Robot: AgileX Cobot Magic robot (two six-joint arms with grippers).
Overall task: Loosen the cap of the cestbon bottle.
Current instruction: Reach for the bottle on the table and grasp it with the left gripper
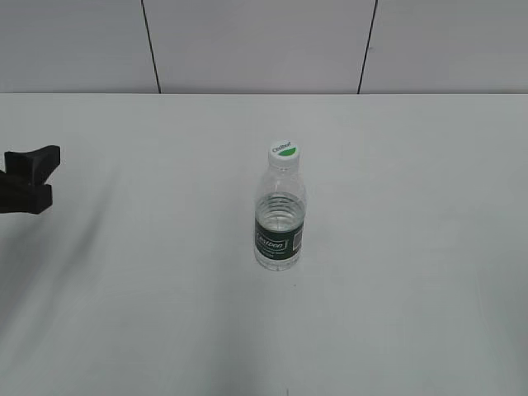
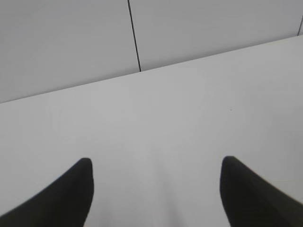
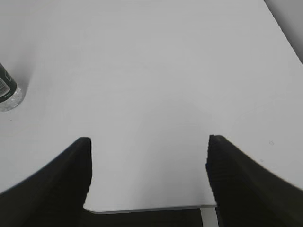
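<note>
Exterior view showed the cestbon bottle (image 1: 280, 210) standing upright near the middle of the white table (image 1: 412, 289), its white cap (image 1: 285, 153) screwed on top and nothing touching either. Well apart from the bottle, toward the table's left edge, the left gripper (image 1: 31, 181) hung with its two dark fingers parted and nothing between them; its own wrist camera confirmed the wide gap, with only bare tabletop and the panelled wall (image 2: 71, 42) ahead and the bottle out of sight. The right gripper (image 3: 147, 170) did not appear in the exterior view, but its wrist camera showed its fingers likewise spread wide and empty, poised over the table's near edge, with the bottle's base and a sliver of green label just visible well off to the left of it (image 3: 7, 90). I judged the task to be at its very start: neither arm had begun an approach, and the cap looked fully seated. The next move probably called for one gripper to travel to the bottle and clamp its body firmly enough to stop it turning, while the other came down over the cap, closed on its rim and twisted.
</note>
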